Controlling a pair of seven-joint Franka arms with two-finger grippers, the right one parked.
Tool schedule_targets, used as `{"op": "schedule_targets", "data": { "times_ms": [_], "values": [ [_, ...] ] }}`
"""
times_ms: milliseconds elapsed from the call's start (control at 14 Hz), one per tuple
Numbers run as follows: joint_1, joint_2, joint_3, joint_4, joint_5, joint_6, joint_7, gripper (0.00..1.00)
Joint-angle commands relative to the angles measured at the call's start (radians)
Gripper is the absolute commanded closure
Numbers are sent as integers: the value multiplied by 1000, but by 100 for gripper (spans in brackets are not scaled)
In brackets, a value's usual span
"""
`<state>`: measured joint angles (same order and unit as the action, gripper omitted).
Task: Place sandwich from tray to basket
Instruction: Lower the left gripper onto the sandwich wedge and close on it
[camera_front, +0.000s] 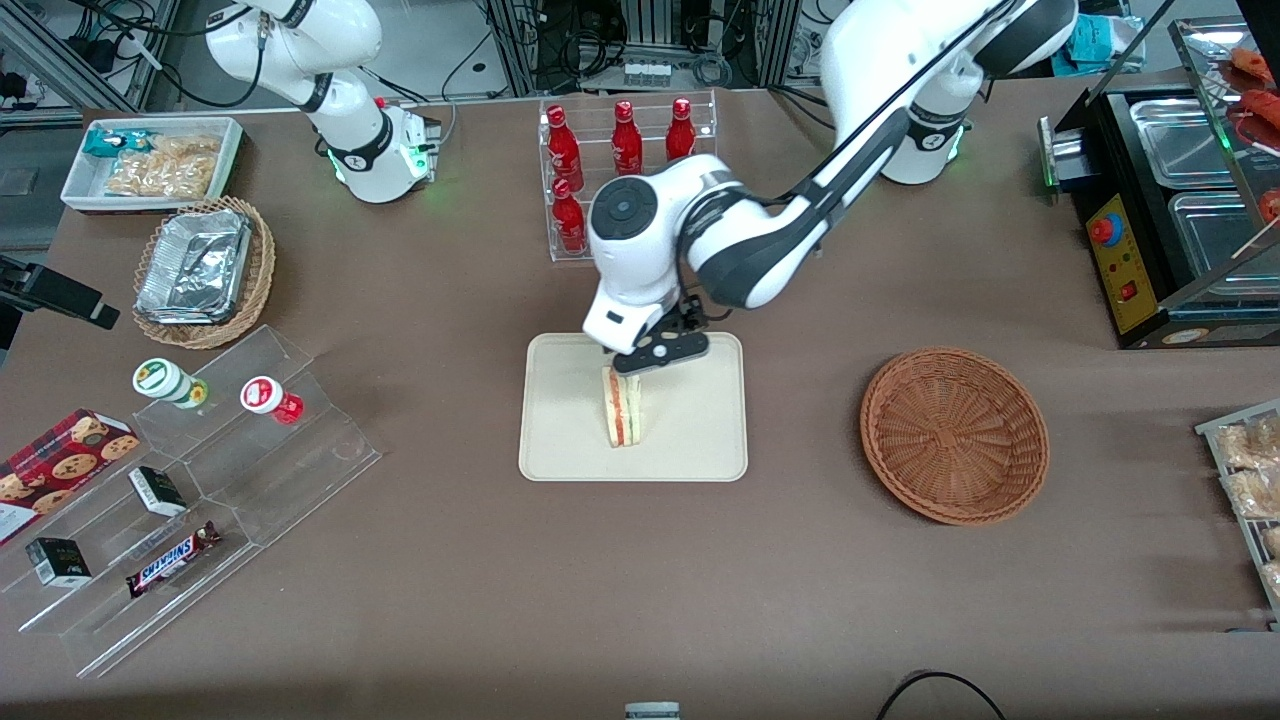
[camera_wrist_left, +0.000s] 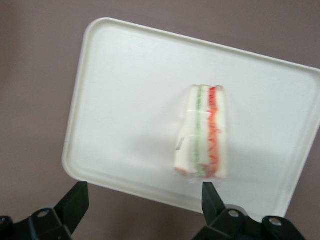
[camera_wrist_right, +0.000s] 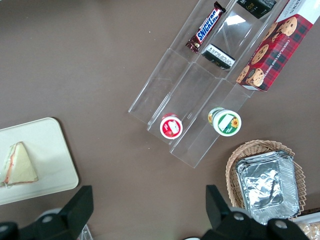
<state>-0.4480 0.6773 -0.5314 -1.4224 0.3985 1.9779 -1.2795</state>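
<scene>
The bench (camera_front: 800, 590) is brown, and a cream tray (camera_front: 690, 435) lies on it, with a round woven basket (camera_front: 955, 435) beside, toward the working arm's end. A clear stepped rack (camera_front: 285, 490) and a wicker basket (camera_front: 262, 265) are toward the parked arm's end. A clear bin (camera_front: 647, 108) stands farther from the front camera than the tray.

The left gripper (camera_front: 660, 352), above the tray (camera_front: 562, 425), hides part of its farther edge; the front view crops the cookie box (camera_front: 62, 468).
</scene>
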Motion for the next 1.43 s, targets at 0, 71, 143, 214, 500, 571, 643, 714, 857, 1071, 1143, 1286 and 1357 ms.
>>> {"op": "schedule_targets", "data": {
  "times_ms": [0,71,143,214,500,571,643,714,857,1071,1143,1286,1357],
  "values": [
    [-40,108,8,92,39,73,-20,0],
    [-50,129,8,92,72,97,-21,0],
    [-55,148,8,94,104,119,-24,0],
    [-55,163,8,106,111,137,-24,0],
    [-69,232,10,161,121,154,-24,1],
    [-69,234,10,158,121,154,-27,12],
    [-67,235,10,152,121,154,-44,25],
    [-67,241,10,149,123,154,-59,35],
    [-67,251,10,143,123,154,-66,39],
    [-66,249,10,126,123,153,-127,73],
    [-64,248,11,128,123,153,-136,82],
    [-58,240,10,129,118,148,-139,86],
    [-52,232,10,134,117,142,-158,88]
  ]
}}
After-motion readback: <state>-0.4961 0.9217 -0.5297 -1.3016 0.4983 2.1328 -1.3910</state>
